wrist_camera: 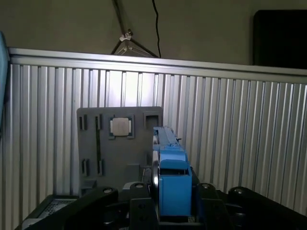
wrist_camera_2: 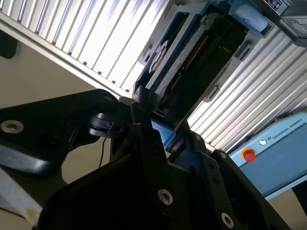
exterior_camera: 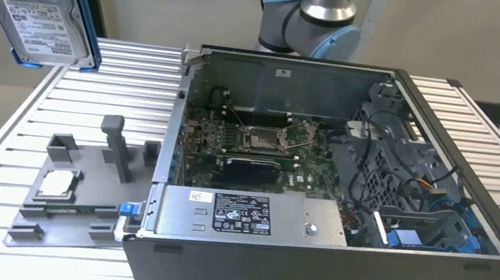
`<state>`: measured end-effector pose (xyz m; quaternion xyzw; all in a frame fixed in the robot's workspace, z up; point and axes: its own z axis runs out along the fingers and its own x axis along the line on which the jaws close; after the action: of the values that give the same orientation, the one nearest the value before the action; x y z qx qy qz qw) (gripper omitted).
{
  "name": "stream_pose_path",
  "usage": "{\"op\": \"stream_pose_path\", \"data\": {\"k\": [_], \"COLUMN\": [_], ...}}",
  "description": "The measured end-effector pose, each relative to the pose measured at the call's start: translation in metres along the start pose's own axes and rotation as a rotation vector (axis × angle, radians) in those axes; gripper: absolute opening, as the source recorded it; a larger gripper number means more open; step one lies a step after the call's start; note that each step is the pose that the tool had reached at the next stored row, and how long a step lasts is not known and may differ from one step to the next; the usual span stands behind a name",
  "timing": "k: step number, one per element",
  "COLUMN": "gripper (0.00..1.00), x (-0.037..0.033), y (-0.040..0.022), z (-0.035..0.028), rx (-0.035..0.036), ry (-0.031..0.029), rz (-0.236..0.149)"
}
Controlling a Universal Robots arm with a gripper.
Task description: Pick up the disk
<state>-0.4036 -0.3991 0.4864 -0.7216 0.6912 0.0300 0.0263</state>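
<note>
The disk [exterior_camera: 44,7], a silver hard drive with a white label in a blue bracket, hangs high above the table at the exterior view's upper left, label side facing the camera. In the first wrist view the disk [wrist_camera: 170,182] shows edge-on, clamped between the black fingers [wrist_camera: 139,208] of my gripper [wrist_camera: 171,211]. In the second wrist view the disk [wrist_camera_2: 192,52] sticks out from the gripper [wrist_camera_2: 163,132], which is shut on its blue frame.
An open computer case [exterior_camera: 442,275] stands on the slatted aluminium table [exterior_camera: 124,83], with a long grey box [exterior_camera: 251,214] inside its front. Beside it lies a grey fixture tray [exterior_camera: 79,233] holding a small square chip [exterior_camera: 56,184]. The arm's base [exterior_camera: 315,27] stands behind the case.
</note>
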Motion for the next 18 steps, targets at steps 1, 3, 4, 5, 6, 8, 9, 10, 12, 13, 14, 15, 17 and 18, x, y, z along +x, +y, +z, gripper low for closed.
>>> {"op": "stream_pose_path", "data": {"k": [1, 3, 4, 5, 6, 8, 9, 10, 12, 13, 14, 15, 17, 18], "gripper": [0.0, 0.0, 0.0, 0.0, 0.0, 0.0, 0.0, 0.0, 0.0, 0.0, 0.0, 0.0, 0.0, 0.0], "x": [0.0, 0.0, 0.0, 0.0001, 0.0001, 0.0, 0.0001, 0.0002, 0.0005, 0.0008, 0.0012, 0.0017, 0.0028, 0.0034], "y": [0.0, -0.0001, -0.0006, -0.0013, -0.0021, -0.0049, -0.0071, -0.0094, -0.0147, -0.0179, -0.0216, -0.0246, -0.0313, -0.0344], "z": [0.0, 0.0, -0.0002, -0.0005, -0.0011, -0.0024, -0.0032, -0.0039, -0.0048, -0.005, -0.0053, -0.0054, -0.0057, -0.0057], "rx": [0.0, 0.0, -0.0003, -0.0012, -0.003, -0.0075, -0.0101, -0.0126, -0.0157, -0.0166, -0.0175, -0.0179, -0.0187, -0.0187], "ry": [-0.0001, -0.0002, -0.0001, -0.0003, -0.0003, -0.0005, -0.0006, -0.0007, -0.0008, -0.0009, -0.001, -0.001, -0.001, -0.0011], "rz": [0.0, 0.0, 0.0, 0.0, 0.0, 0.001, 0.001, 0.001, 0.001, 0.001, 0.001, 0.001, 0.002, 0.002]}}
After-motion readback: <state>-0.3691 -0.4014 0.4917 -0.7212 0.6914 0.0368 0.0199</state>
